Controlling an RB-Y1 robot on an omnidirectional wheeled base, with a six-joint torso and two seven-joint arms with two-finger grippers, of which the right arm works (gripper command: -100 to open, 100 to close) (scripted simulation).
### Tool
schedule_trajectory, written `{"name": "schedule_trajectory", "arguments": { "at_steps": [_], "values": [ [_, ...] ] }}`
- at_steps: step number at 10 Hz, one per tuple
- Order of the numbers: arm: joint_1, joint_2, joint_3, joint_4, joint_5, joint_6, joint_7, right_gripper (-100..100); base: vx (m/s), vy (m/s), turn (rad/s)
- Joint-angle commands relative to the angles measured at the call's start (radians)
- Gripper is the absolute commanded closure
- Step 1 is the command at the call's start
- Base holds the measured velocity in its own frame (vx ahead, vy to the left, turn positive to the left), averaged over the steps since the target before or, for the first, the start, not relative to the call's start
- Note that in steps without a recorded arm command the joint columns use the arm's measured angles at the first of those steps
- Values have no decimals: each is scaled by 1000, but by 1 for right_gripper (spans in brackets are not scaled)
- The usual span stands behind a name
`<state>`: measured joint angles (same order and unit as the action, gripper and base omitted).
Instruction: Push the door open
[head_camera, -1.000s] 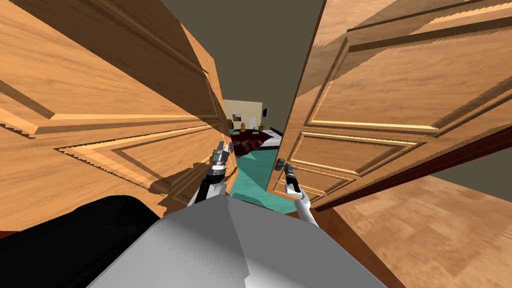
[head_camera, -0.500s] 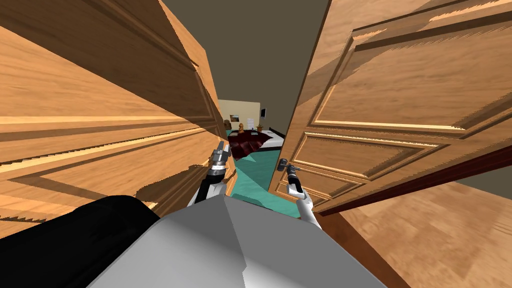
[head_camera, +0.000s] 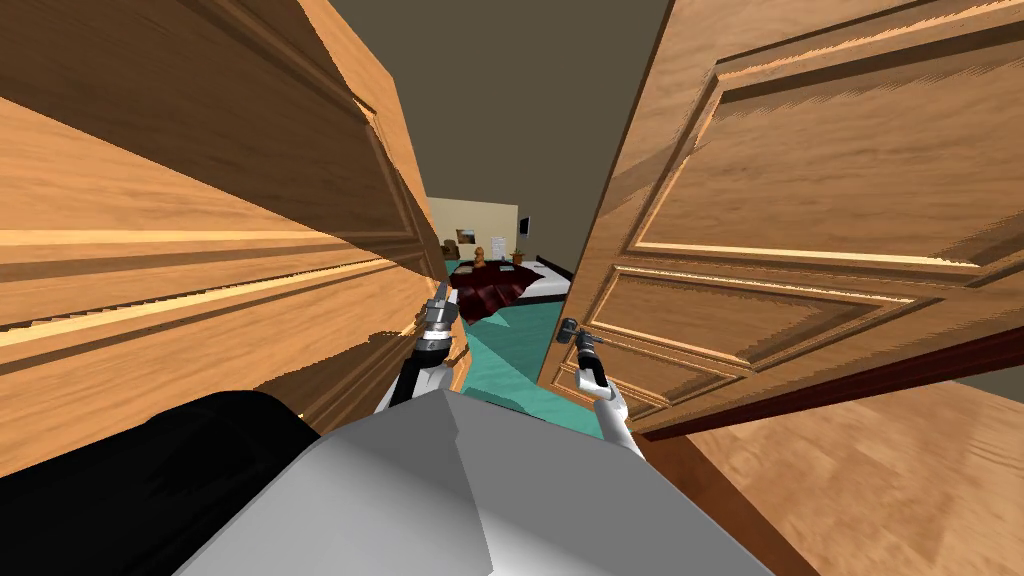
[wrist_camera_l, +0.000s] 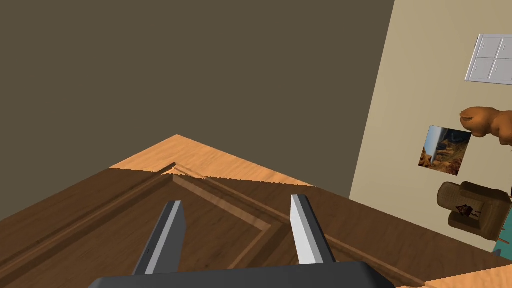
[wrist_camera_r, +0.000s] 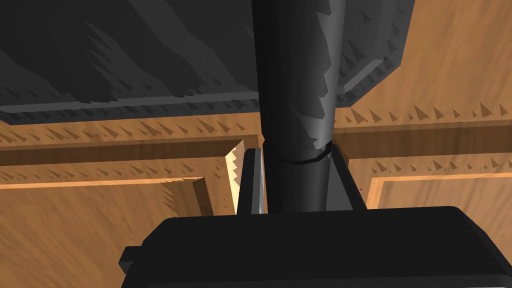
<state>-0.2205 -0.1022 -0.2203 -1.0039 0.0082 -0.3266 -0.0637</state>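
- Right claw (wrist_camera_r: 295, 156) pinches the dark handle (wrist_camera_r: 292, 90), pressed on its sides; handle sits at the free edge of the right door (head_camera: 790, 200), which stands partly open
- Left claw (wrist_camera_l: 236, 200) spread, empty, across the gap from the handle, over the left door (wrist_camera_l: 90, 235)
- Judged best: hold the pinch firm; push along the door's arc; let the wrist turn with the handle so it does not slip

Bed (head_camera: 497, 284) lies beyond left door (head_camera: 200, 290) and right door (head_camera: 800, 260).

Free gap (head_camera: 510, 335) between left hand (head_camera: 443, 298) and right hand (head_camera: 582, 345). Brown panelled wooden door (head_camera: 780, 250) ahead of the right, its dark handle (wrist_camera_r: 294, 100) filling that hand; second brown door (head_camera: 200, 270) beside the left.
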Motion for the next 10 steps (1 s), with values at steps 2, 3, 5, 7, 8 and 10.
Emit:
{"name": "schedule_trajectory", "arguments": {
  "at_steps": [2,3,5,7,8,10],
  "values": [
    [-4,-6,-29,-13,-3,3,13,100,172,30,-50],
    [-5,-6,-40,-13,-4,2,18,100,175,50,-60],
    [-8,-5,-65,-12,-6,2,30,100,206,56,-78],
    [-10,-3,-91,-11,-8,1,43,100,186,53,-77],
    [-11,-2,-104,-10,-9,1,49,100,193,28,-60],
    [-14,1,-132,-9,-12,0,63,100,198,75,-88]
  ]
}}
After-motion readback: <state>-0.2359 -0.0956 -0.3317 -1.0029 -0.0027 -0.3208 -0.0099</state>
